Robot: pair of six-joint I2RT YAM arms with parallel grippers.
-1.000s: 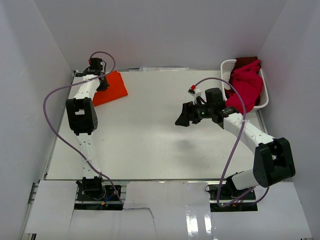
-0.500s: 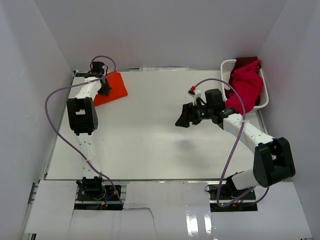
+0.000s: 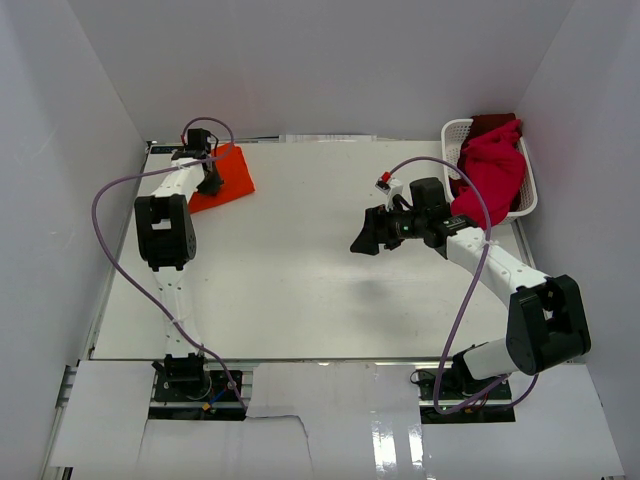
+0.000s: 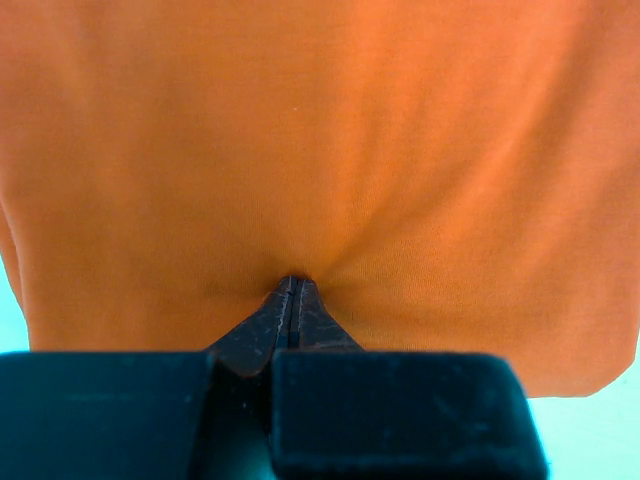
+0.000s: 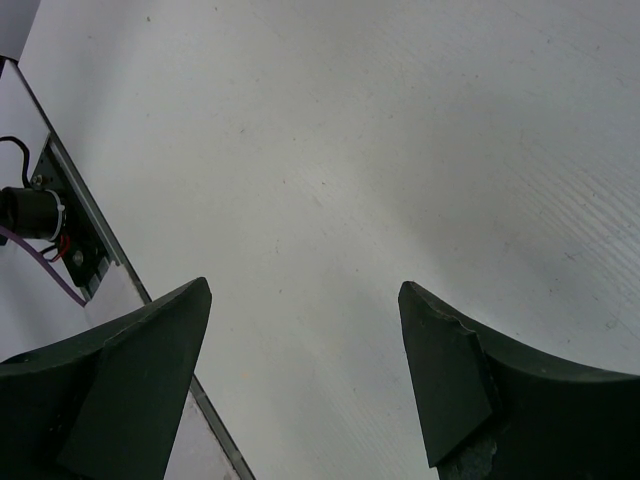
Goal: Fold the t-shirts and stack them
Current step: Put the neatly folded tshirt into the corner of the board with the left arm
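The left end effector (image 4: 292,293), pressed together and seemingly pinching the orange t-shirt (image 3: 232,180) at the counter's (image 3: 300,300) far-left corner, has crept further across it, likely tidying the fold, while the right end effector (image 3: 362,238) hangs spread.

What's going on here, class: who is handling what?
The left tool is shut on a pinch of the orange t-shirt, which lies at the far left corner of the table. The right tool hangs open and empty above the middle of the table. A red t-shirt spills over the white basket at the far right, not yet folded.
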